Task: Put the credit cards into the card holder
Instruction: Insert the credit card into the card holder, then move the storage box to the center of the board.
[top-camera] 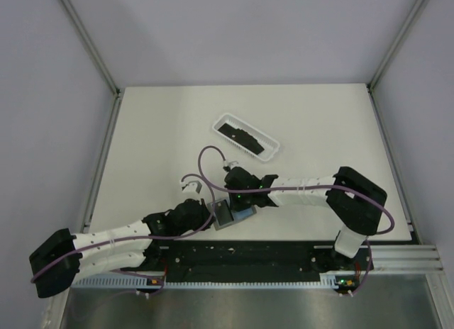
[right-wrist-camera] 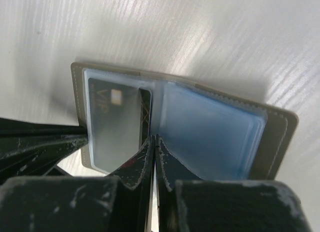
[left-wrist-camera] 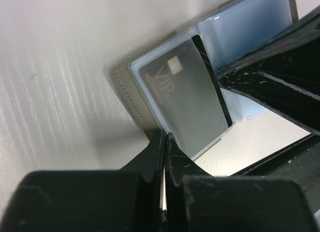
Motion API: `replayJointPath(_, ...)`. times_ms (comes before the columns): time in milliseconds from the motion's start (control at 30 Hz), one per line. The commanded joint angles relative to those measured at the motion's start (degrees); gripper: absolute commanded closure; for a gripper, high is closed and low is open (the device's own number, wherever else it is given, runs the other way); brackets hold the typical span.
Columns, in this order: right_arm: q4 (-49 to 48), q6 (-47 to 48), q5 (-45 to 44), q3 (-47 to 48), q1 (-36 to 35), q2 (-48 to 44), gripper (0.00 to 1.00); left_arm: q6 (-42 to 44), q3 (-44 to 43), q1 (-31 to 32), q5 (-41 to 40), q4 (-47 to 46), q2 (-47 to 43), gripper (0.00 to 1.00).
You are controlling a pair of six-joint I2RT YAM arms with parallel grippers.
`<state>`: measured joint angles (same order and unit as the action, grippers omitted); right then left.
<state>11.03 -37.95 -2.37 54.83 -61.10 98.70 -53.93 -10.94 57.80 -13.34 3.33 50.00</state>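
Note:
The card holder lies open near the table's front edge, grey outside with pale blue clear sleeves. One black credit card marked VIP sits inside the left sleeve. More black credit cards lie in the white tray. My left gripper is shut, its tips against the holder's left edge. My right gripper is shut too, tips pressed on the holder's middle fold beside the card. In the top view, the left gripper and the right gripper are apart at the holder, with the card between them.
A white translucent oblong tray stands behind the holder, toward the table's middle. Purple cables loop above both wrists. Metal frame posts and white walls bound the table on the left, right and back.

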Motion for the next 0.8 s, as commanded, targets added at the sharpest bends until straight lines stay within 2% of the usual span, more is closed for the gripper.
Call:
replayJointPath(0,4.08,2.53,-5.96,0.63,-1.30,-7.19,0.93,1.11,0.40,0.21,-0.37,3.87,0.28,1.00)
replayJointPath(100,6.63,4.02,-9.22,1.24,0.71,-11.67,0.71,1.64,-1.36,0.21,-0.80,5.89,-1.39,1.00)
replayJointPath(200,8.13,5.43,-10.46,1.95,5.53,-15.71,0.61,2.16,-3.29,0.21,-1.33,8.35,-3.41,1.00)
replayJointPath(267,9.71,5.35,-11.60,2.56,9.92,-17.91,0.58,2.51,-4.61,0.12,-1.51,9.84,-4.82,0.98)
replayJointPath(400,11.82,5.17,-13.09,4.32,18.54,-18.98,0.56,3.31,-7.86,0.21,-2.12,13.18,-6.75,0.89)
replayJointPath(600,15.34,3.25,-12.49,9.50,27.69,-13.27,0.52,5.15,-12.08,0.21,-3.18,16.18,-7.72,0.77)
replayJointPath(767,13.06,-1.94,-7.48,11.44,33.14,-8.09,0.48,6.03,-13.23,0.21,-3.71,15.83,-7.20,0.75)
